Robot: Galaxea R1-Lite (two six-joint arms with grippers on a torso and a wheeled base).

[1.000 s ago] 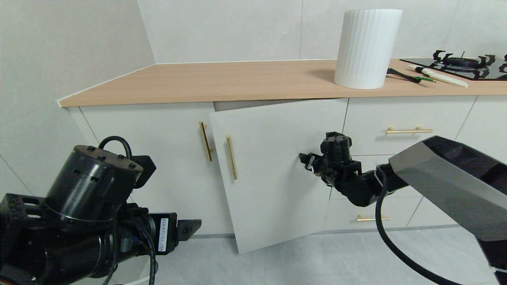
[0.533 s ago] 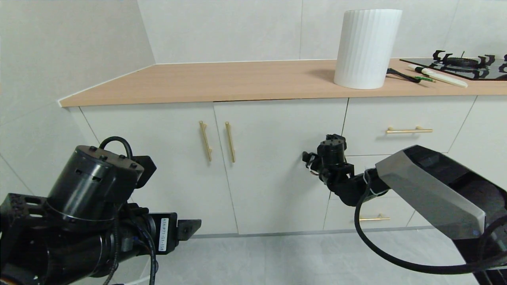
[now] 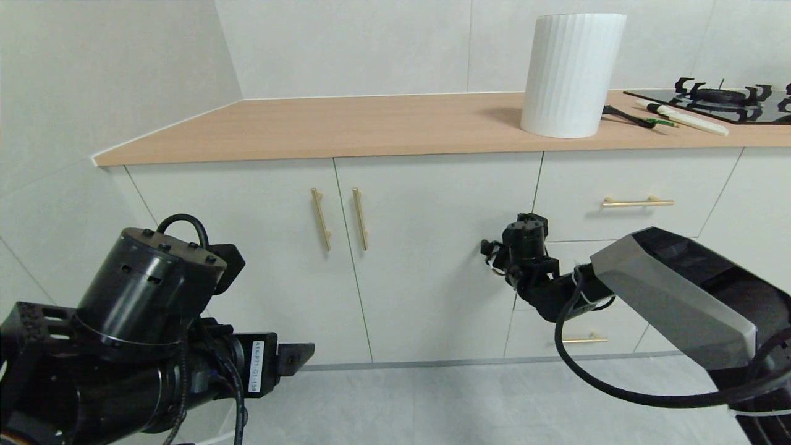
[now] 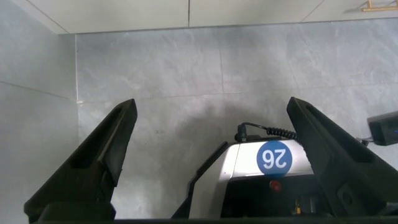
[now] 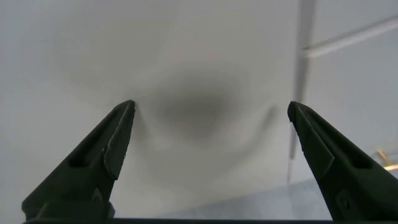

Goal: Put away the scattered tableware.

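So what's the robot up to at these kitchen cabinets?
It has just shut a cabinet door: a second ago that door stood ajar, and now it sits flush. The right gripper is right in front of the door, jaws open and empty. The left gripper hangs low over the floor, jaws also open, holding nothing. On the countertop, a few utensils lie beside the gas hob, next to a white ribbed container, not yet put away.

The right gripper [image 5: 211, 107], its 2 fingers [image 5: 102, 155] spread wide, faces the white cabinet door [image 5: 186, 50].
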